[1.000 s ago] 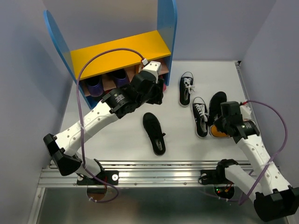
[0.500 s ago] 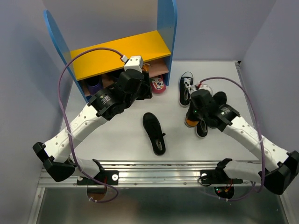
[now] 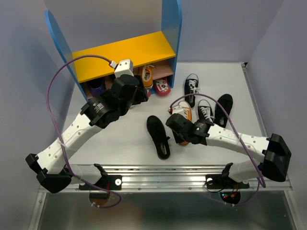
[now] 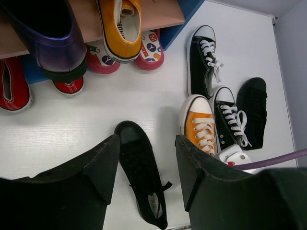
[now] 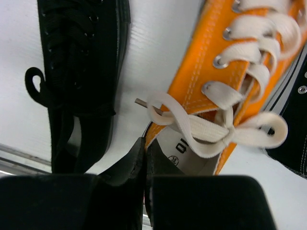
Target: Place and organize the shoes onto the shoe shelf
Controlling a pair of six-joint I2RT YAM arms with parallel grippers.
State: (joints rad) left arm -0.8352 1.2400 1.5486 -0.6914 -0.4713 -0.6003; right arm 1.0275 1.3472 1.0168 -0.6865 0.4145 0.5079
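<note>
Table [image 3: 125, 140] lies open left of black slip-on [image 3: 158, 136], crowded right.

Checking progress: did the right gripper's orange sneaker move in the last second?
Yes. The orange white-laced sneaker shifted left, now beside the lone all-black slip-on, which stayed put.

My left arm [image 3: 72, 136], mounted left of the rail's [image 3: 158, 175] middle, is built of white shell links between round black joint housings. Small dark screw holes dot its long link, and one black motor carries a pale ring label. A purple cable [image 3: 48, 100] runs up to a white boxy camera [image 3: 125, 65]. The right arm [image 3: 235, 140], mounted right of the rail's middle, has the same white-and-black build and its own purple cable [image 4: 278, 159]. Green and red lights [image 3: 226, 195] glow just below the rail. The left gripper [image 4: 147, 143] has matte black wedge fingers [image 4: 98, 165]; the right gripper [image 5: 145, 148] is equally black.
</note>
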